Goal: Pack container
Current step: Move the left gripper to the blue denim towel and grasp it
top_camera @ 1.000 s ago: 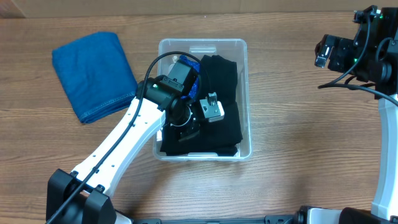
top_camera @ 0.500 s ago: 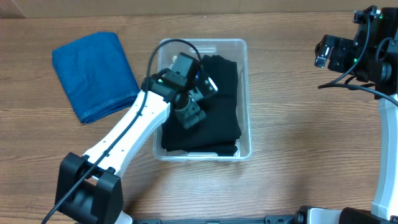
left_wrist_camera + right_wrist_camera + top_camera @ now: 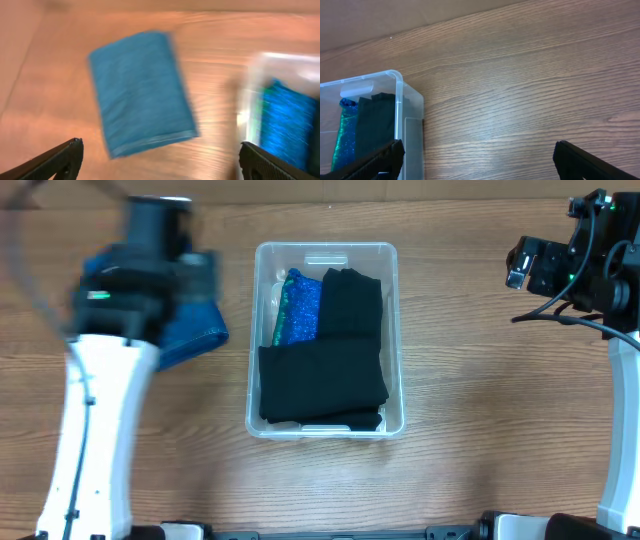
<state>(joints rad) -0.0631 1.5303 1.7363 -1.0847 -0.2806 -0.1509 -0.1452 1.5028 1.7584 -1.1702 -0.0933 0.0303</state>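
Wood table | container mid-table, black garment packed inside | L gripper has left container, now over blue cloth left of container, jaws wide, empty | R gripper right of container, wide, idle | your next pick: prob. cloth

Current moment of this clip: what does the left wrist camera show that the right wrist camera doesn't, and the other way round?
Only the left wrist view: a folded blue cloth lying flat on the wooden table, outside the container; this picture is motion-blurred. Only the right wrist view, at least clearly: black clothing packed in the container, whose rim and corner are sharp. Both: the clear container, the blue-green item inside it, and the table.
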